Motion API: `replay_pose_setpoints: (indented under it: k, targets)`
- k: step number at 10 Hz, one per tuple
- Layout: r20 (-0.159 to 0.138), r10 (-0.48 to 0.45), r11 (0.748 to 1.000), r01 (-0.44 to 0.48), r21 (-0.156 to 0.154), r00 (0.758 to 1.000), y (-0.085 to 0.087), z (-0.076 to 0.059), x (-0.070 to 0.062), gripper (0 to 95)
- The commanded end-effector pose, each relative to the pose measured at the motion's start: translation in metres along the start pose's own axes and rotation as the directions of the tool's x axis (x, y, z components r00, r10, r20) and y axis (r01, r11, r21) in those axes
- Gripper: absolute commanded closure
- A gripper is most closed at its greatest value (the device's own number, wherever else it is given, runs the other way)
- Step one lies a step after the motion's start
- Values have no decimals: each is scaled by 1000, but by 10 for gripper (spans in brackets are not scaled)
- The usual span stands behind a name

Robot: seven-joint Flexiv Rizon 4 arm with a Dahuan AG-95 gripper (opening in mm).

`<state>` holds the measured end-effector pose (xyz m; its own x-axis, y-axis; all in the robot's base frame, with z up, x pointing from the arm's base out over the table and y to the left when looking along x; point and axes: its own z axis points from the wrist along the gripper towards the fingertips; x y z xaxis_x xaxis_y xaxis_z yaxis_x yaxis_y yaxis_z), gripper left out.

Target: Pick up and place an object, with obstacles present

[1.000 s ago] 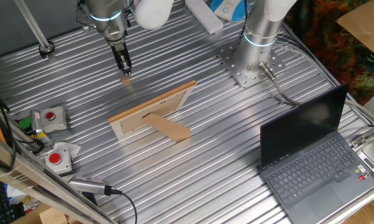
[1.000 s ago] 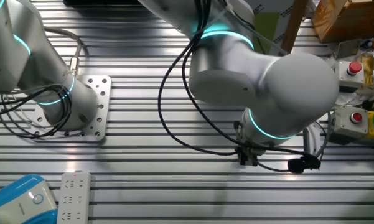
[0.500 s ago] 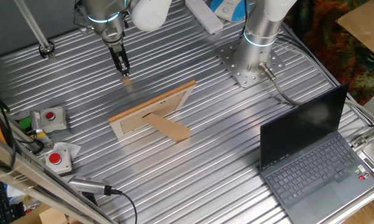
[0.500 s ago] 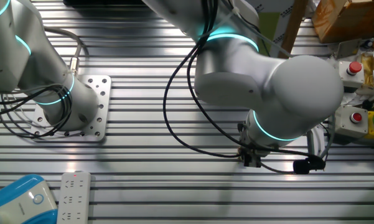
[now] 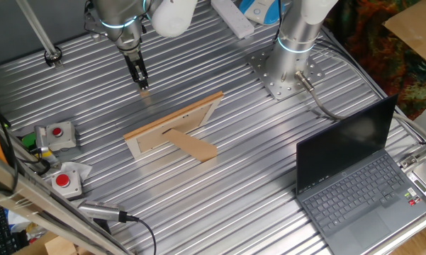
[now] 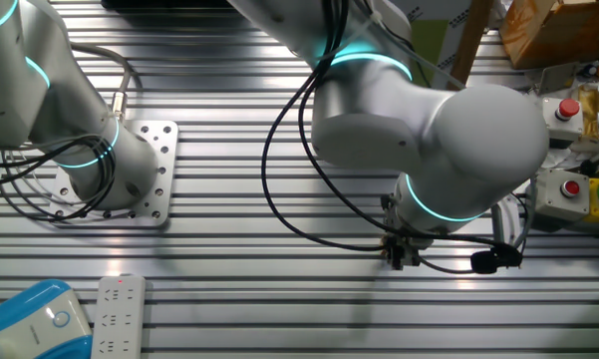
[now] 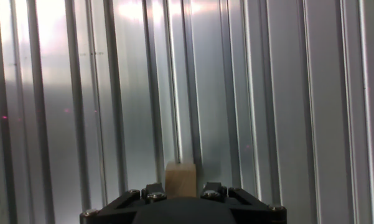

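Observation:
The object, a tiny light-tan wooden block [image 5: 144, 91], sits at the tips of my gripper [image 5: 142, 84] at the back left of the ribbed metal table [image 5: 255, 142]. In the hand view the block [image 7: 180, 180] fills the gap between the two black jaws of my gripper [image 7: 180, 194], which stand against its sides. The obstacle, a flat light-wood picture frame [image 5: 171, 127] with a brown stand flap [image 5: 195, 148], lies a little nearer the front. In the other fixed view my arm covers the block, and only the gripper [image 6: 400, 257] shows.
A dark laptop [image 5: 354, 180] stands open at the right front. Two grey boxes with red buttons [image 5: 57, 133] [image 5: 66, 180] sit at the left edge. A second arm's base [image 5: 287, 67] is bolted at the back. A white power strip [image 6: 120, 314] lies near it.
The arm shifted very slightly to the left over the last second and has since kept moving slowly, slightly downward. The block stays at the fingertips.

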<state>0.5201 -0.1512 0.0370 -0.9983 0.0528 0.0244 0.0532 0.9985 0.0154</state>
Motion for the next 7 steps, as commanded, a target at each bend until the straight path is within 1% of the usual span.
replay_pose_setpoints:
  k: [1,7]
  targets:
    - [2,0,1000,0,6,1000,0,3,-3,570]
    - [3,4,1000,-4,12,1000,3,12,-6,570]
